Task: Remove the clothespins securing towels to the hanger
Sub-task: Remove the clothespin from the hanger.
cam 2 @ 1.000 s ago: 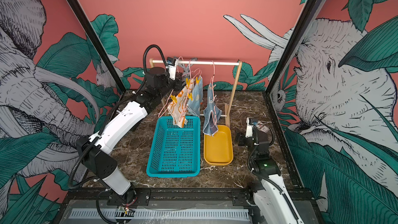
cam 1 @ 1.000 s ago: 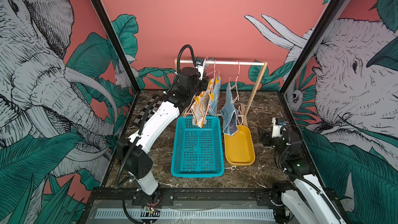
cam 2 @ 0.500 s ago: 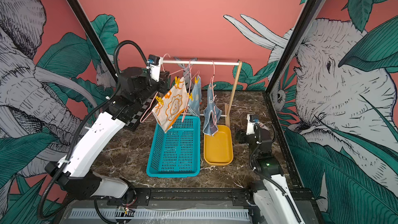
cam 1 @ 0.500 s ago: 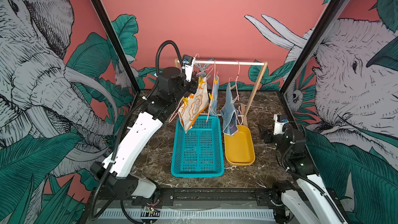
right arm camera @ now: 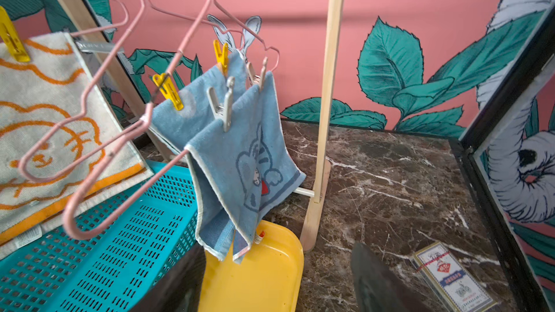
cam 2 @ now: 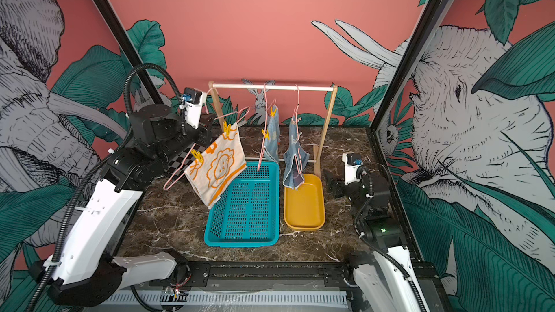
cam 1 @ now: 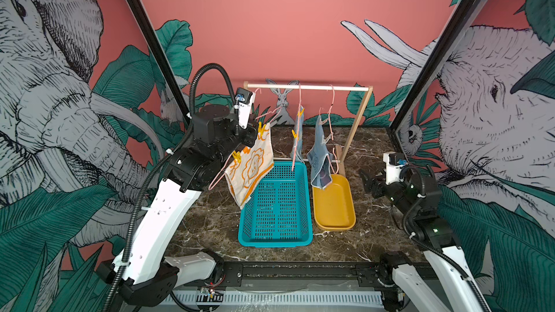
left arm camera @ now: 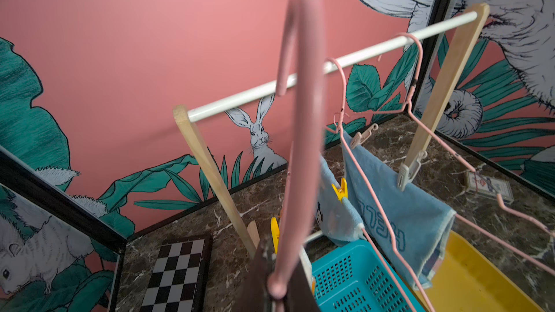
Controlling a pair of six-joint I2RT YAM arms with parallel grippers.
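My left gripper is shut on the neck of a pink hanger, holding it tilted, off the rail, left of the rack. Two yellow clothespins pin a white towel with orange swirls to it. Two more hangers hang on the rail with blue towels. One is held by yellow clothespins, the other by tan clothespins. My right gripper stands open and empty, beside the yellow tray.
A teal basket and a yellow tray lie in front of the wooden rack. A chessboard lies on the marble floor at the back left. A card box lies at the right.
My left arm has carried the hanger with the white towel leftward and higher, away from the rail, and the towel now hangs tilted. The right arm has risen.
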